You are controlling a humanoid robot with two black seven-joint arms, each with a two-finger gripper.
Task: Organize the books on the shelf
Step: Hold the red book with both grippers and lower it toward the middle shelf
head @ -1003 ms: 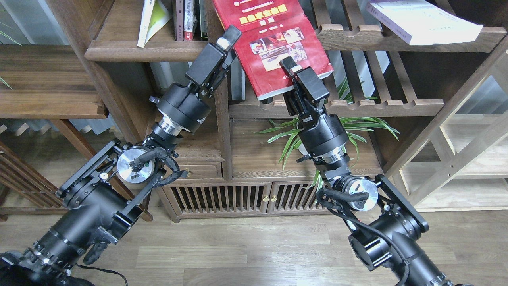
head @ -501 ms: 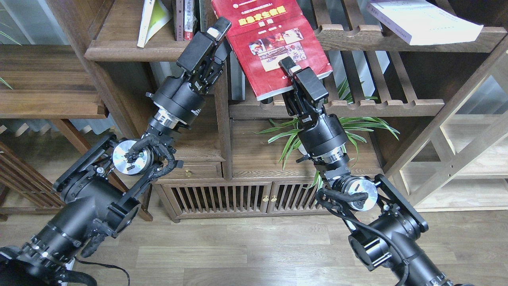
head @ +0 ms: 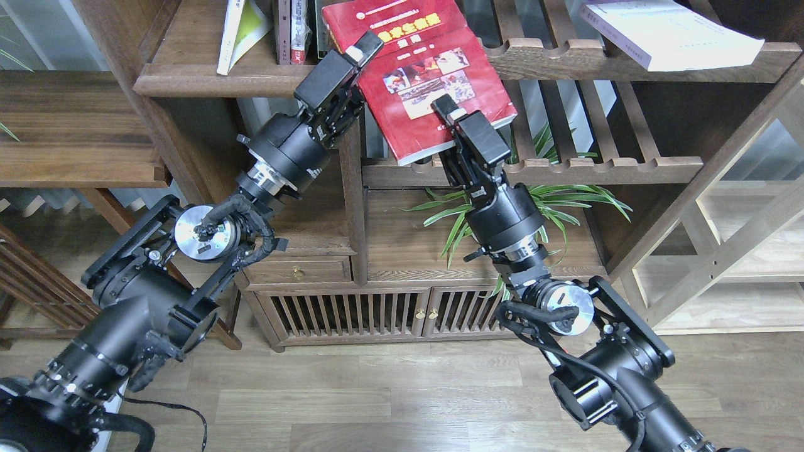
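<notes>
The right gripper (head: 447, 113) is clamping the lower edge of the red paperback (head: 418, 75), one finger lying on the photo cover and the other seemingly tucked under it, though that underside is hidden. The book is tilting face-up, its bottom corner overhanging the slatted rack (head: 565, 168) and its top reaching toward the solid plank shelf (head: 207, 78). The left gripper (head: 367, 50) is pressing against the book's left edge near the upright post; its fingers are parted wide. The yellow-green book (head: 242, 31) is leaning on that plank shelf, beside the thin volumes (head: 295, 31). The pale book (head: 669, 34) is lying on the upper rack. Best play now: keeping the grip firm, steering the spine clear of the post, and rotating it upright before sliding in.
</notes>
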